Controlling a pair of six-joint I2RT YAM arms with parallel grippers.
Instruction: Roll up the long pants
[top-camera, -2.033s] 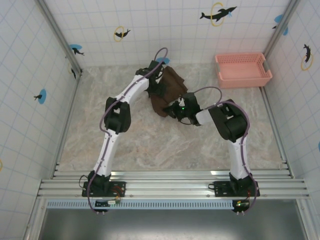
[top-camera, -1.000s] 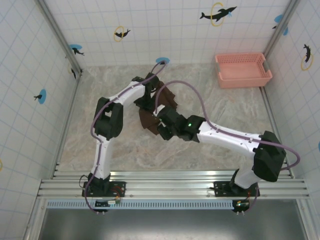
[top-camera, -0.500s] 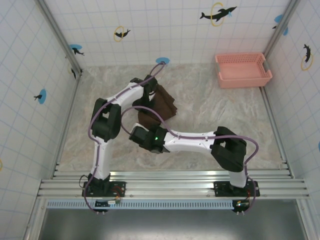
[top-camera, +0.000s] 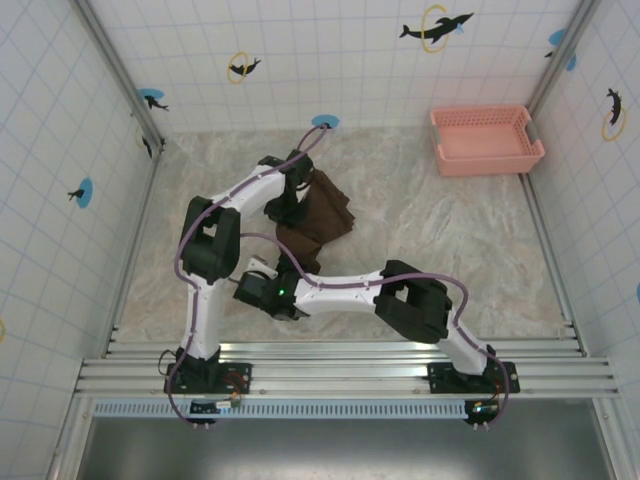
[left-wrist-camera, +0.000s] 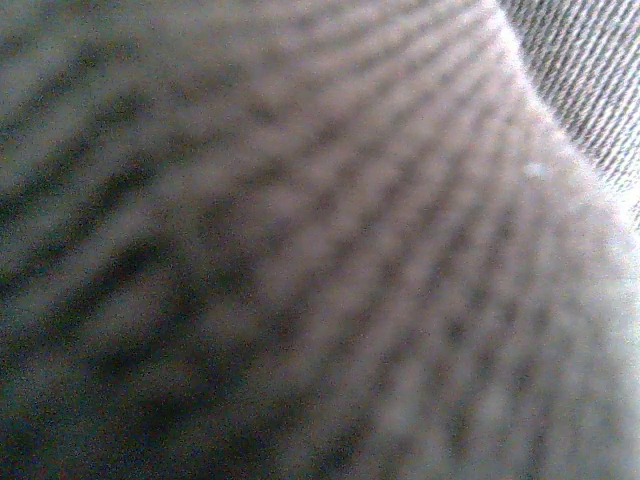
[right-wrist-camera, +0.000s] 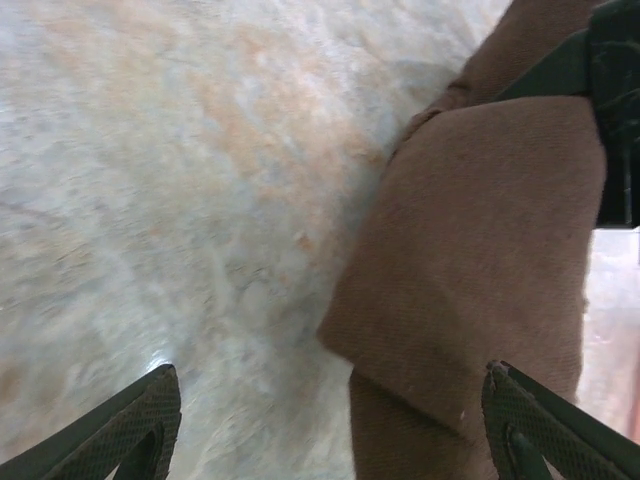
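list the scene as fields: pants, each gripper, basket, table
long pants: dark brown, bunched in a partly folded heap mid-table
left gripper: down on the pants' left edge, jaws hidden by cloth
right gripper: open, holding nothing, over the table by a pants corner
basket: pink mesh, far right corner, apart from the pants
table: marbled surface

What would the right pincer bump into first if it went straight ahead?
Probably the long pants: their near brown corner sits right in front of the open right pincer. It's a close call, though; slightly to the side it would meet the bare marble table instead.
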